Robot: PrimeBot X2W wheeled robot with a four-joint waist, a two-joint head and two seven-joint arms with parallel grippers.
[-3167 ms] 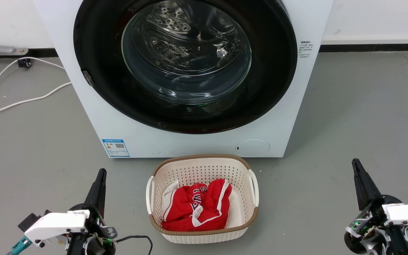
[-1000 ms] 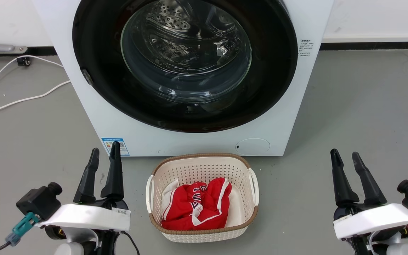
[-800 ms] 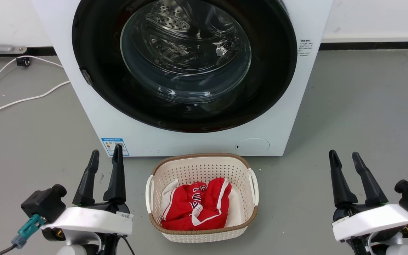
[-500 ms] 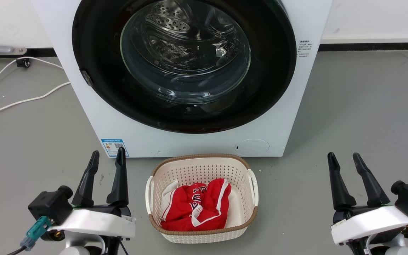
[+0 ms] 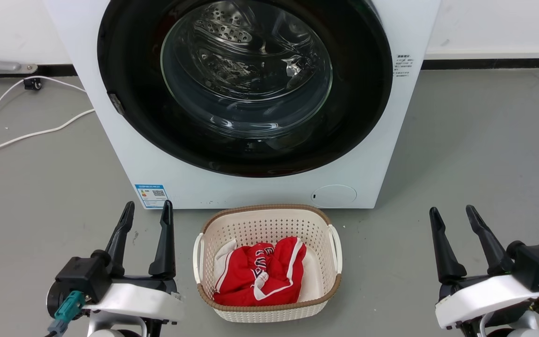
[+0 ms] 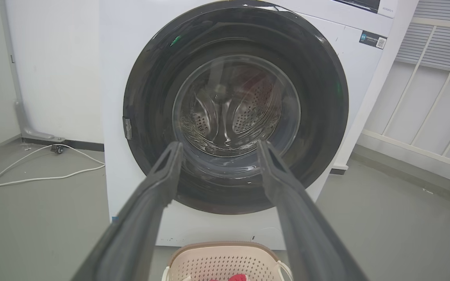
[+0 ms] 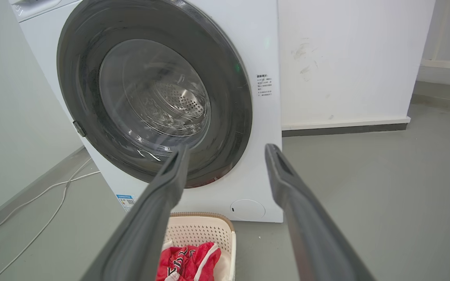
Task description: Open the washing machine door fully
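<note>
the washing machine door (image 5: pixel 246 84) sat shut flush on the machine (image 5: pixel 232 192), behind the basket (image 5: pixel 269 211). the left gripper (image 5: pixel 149 205) and right gripper (image 5: pixel 451 208) hung low either side of it, both spread and empty, likely poised to reach. the left wrist view caught the door's top rim, cropped from the head view

This looks like a plain laundry corner in a bare room. A big white washing machine (image 5: pixel 180 187) takes up the top middle of the head view and stands on a smooth grey floor (image 5: pixel 475 140). A basket (image 5: pixel 269 227) with red clothes (image 5: pixel 255 276) sits just in front of it. White walls (image 7: pixel 346 58) stand behind. A white cable (image 5: pixel 63 125) lies on the floor at the left.
</note>
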